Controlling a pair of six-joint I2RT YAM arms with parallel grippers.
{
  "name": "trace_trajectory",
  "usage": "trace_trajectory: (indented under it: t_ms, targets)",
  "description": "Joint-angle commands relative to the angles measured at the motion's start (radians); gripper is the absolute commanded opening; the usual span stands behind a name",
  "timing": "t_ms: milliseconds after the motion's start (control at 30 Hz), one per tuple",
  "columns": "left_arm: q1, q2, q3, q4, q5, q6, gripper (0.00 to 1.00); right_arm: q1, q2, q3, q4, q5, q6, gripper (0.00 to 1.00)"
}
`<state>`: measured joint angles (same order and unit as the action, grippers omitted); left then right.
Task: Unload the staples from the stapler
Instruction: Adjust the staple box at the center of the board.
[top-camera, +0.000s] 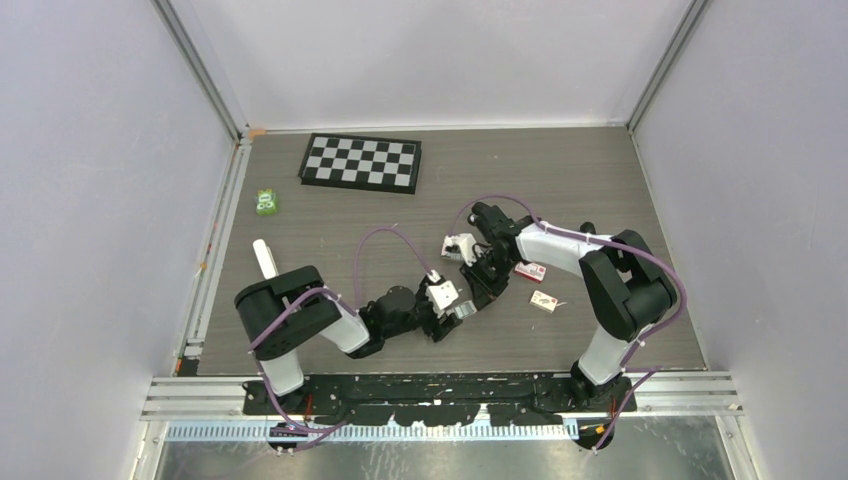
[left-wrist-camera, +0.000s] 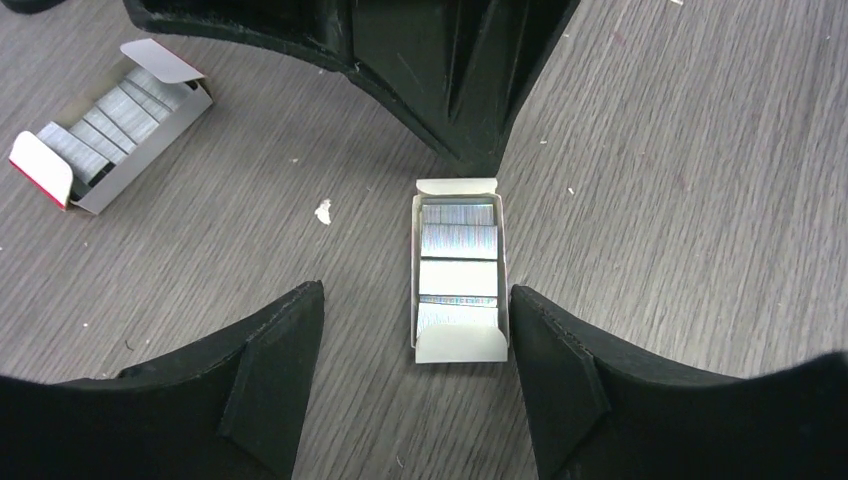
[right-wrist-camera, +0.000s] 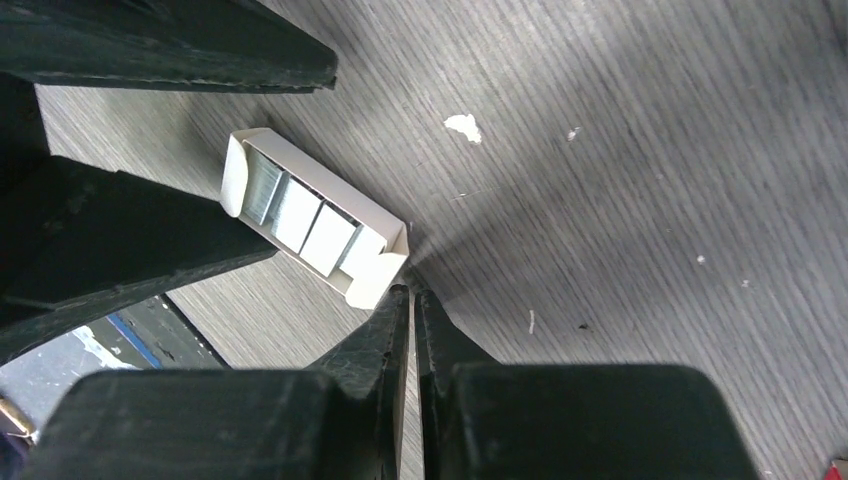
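A robotics lab's enclosed test cell; plain pale wall panels (top-camera: 90, 200) close it in on three sides, joined by aluminium frame posts (top-camera: 200, 70); two cabled robot arms, the left arm (top-camera: 300, 320) and the right arm (top-camera: 610, 275), are bolted to a black mounting rail (top-camera: 450, 385) at the near edge of a wood-grain worktop (top-camera: 600, 170); a black-and-white checkerboard (top-camera: 361, 162), such as cameras are calibrated with, lies flat at the back.

— Where's the left gripper (left-wrist-camera: 415, 300)?
— Bottom of its wrist view, fingers spread wide apart.
— And the right gripper (right-wrist-camera: 412, 300)?
— Lower centre of its view, fingers closed against each other.
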<state>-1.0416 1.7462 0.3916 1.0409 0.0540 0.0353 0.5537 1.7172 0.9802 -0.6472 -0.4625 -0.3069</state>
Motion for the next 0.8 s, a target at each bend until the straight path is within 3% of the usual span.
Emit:
trace_trajectory:
  t_ms: [0,767]
  targets:
    - [-0.007,0.02,0.025,0.034,0.013,0.014,0.69,0.009,0.0,0.038,-0.011,-0.032,0.002,0.12]
    - [-0.01,0.031,0.041,-0.021,0.034,0.036,0.44,0.013,-0.027,0.056,-0.036,-0.016,-0.03,0.14]
